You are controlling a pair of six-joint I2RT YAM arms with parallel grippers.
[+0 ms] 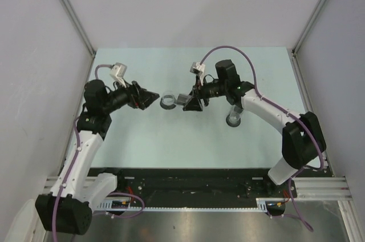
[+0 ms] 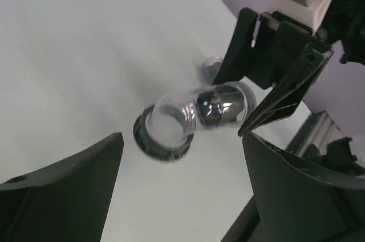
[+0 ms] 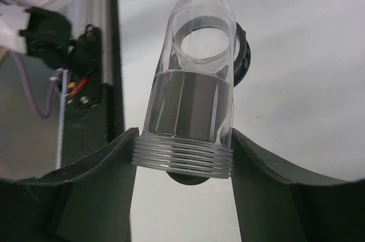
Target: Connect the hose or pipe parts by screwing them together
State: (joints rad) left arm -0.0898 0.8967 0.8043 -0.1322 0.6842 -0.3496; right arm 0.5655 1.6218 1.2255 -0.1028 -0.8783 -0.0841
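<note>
Pale grey walls enclose a light mint tabletop with aluminium corner posts.

**2 arms: white shells, black joints, purple cabling**

Left arm & right arm are both wearing white link covers w/ chunky black motor housings at the joints. Purple cables are running along each arm from base to wrist. A small white-grey cam block is riding on the left wrist, and a matching one on the right. A green LED is glowing on the right arm's black housing. Left gripper & right gripper are showing matte black, wedge-shaped fingers, w/ small screw holes showing in the plastic.
</note>
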